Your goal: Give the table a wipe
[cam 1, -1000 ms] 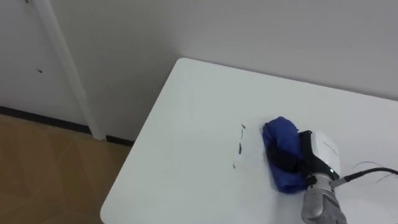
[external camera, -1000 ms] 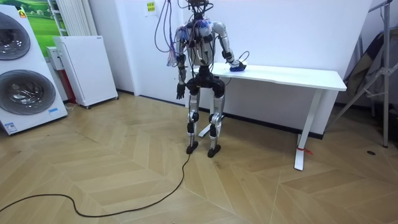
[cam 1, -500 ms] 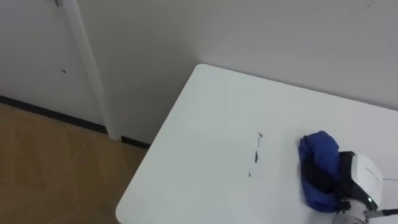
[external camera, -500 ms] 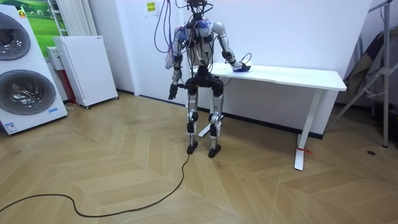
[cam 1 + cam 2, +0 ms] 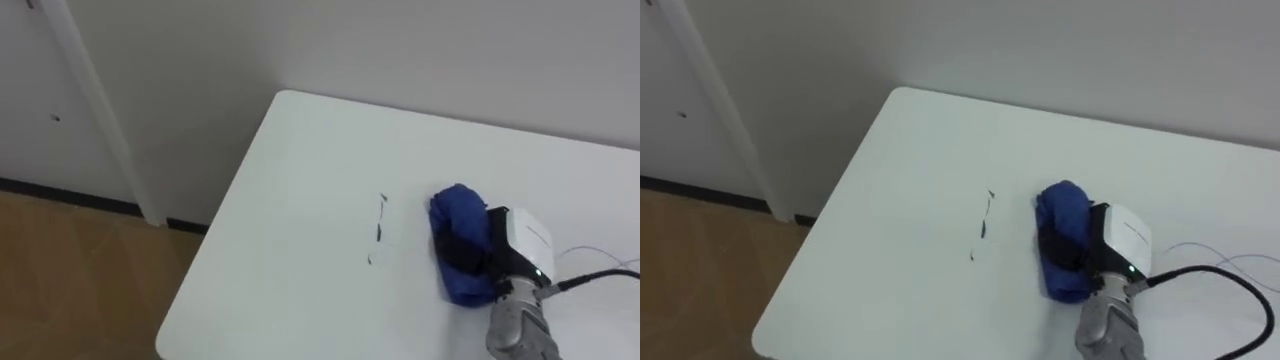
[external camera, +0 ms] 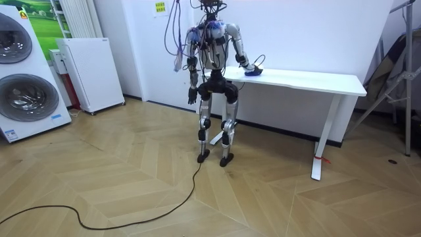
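Since half a second ago, the right robot hand [image 5: 512,246] is sliding back toward the thin dark streak [image 5: 380,230] of broken marks, closing a gap that was wider then. The whole view is also shifting, so part of that change is the camera's own.

Its dark fingers [image 5: 466,256] are curling over the top of the soft, bunched blue cloth [image 5: 457,208] and pressing it down onto the smooth white desk [image 5: 300,190]. The cloth is therefore sitting under the hand, on the streak's right side, near it but not touching it.

The cloth's long axis is running away from the robot toward the wall, and the streak is running much the same way, so the two are lying roughly side by side. The cloth is also spanning the streak's whole length. Judging from this, the coming move is asking for a sideways sweep to the robot's left, taking the cloth broadside across the marks.

Left of the streak, bare desk is continuing to the rounded edge, leaving room to carry the stroke past it. In the room view, the left robot hand [image 6: 191,97] is hanging by the hip, well away from the streak, so the right one is the nearer.
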